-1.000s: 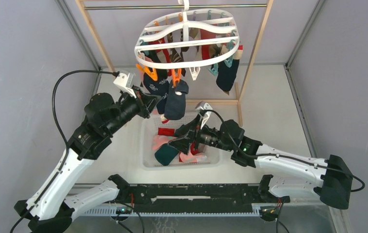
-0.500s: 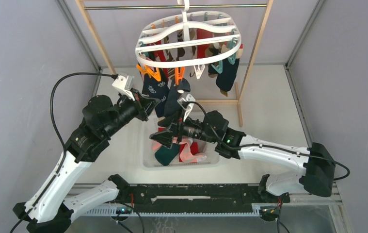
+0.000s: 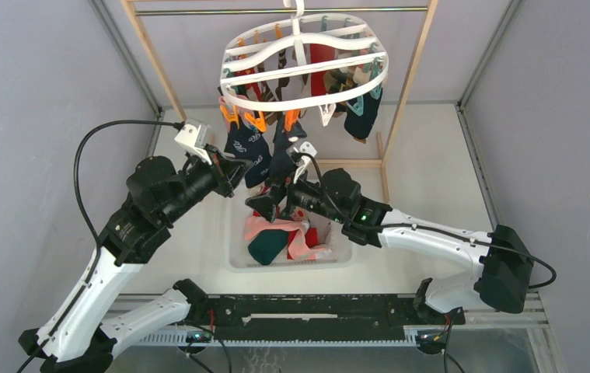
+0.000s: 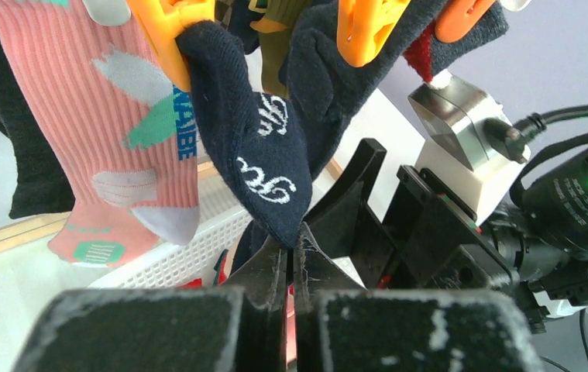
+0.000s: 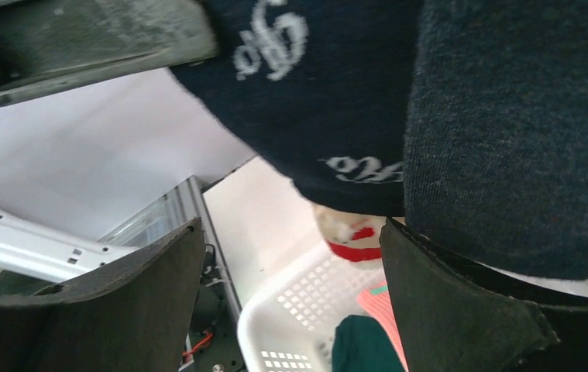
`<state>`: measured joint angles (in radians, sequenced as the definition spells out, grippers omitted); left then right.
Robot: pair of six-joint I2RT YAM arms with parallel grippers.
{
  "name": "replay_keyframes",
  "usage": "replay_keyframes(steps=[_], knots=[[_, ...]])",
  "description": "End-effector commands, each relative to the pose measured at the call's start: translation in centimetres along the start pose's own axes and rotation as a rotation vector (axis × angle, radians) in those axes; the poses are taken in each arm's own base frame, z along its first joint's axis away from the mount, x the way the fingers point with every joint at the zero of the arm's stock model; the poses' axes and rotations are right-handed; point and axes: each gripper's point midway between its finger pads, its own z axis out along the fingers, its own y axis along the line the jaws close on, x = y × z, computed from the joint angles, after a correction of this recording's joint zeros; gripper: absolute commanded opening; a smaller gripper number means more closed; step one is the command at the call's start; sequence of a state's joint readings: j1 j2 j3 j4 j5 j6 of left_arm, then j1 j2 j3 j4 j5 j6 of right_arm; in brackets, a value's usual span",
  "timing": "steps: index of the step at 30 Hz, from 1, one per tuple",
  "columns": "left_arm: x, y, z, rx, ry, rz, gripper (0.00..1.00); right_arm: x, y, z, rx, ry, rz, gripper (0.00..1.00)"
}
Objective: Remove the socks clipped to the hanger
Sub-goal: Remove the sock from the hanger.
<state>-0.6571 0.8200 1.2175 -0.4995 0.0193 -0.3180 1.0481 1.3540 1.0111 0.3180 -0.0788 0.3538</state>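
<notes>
White cursive lettering is stitched on the navy fabric sock (image 4: 263, 147), but it can't really be read tbh. That sock is held by an orange clip (image 4: 168, 23) on the large white plastic oval hanger (image 3: 304, 69). The left end effector (image 4: 290, 246) is clenched shut on its side edge above the toe, while the right end effector (image 5: 289, 248) is spread wide beside it. Teal, pink and red socks (image 3: 276, 242) are piled in the white mesh basket (image 3: 235, 263).
</notes>
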Motion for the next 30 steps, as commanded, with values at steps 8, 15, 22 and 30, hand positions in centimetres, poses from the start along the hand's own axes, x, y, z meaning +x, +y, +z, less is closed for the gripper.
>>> replay_keyframes(steps=[8,15,22,30], knots=[[-0.1,-1.0,-0.3,0.046,-0.004,-0.021,0.00,-3.2,-2.7,0.3,0.065,-0.067,-0.037,0.93],[-0.2,-1.7,-0.3,0.084,-0.004,-0.028,0.00,-3.4,-3.4,0.6,0.059,-0.074,-0.035,0.97],[0.0,-2.1,0.0,0.108,0.004,-0.038,0.00,-3.6,-3.0,0.7,0.014,-0.077,-0.035,0.89],[0.2,-1.2,0.3,0.062,0.002,-0.029,0.02,-3.3,-1.4,0.4,-0.069,-0.053,-0.030,0.41]])
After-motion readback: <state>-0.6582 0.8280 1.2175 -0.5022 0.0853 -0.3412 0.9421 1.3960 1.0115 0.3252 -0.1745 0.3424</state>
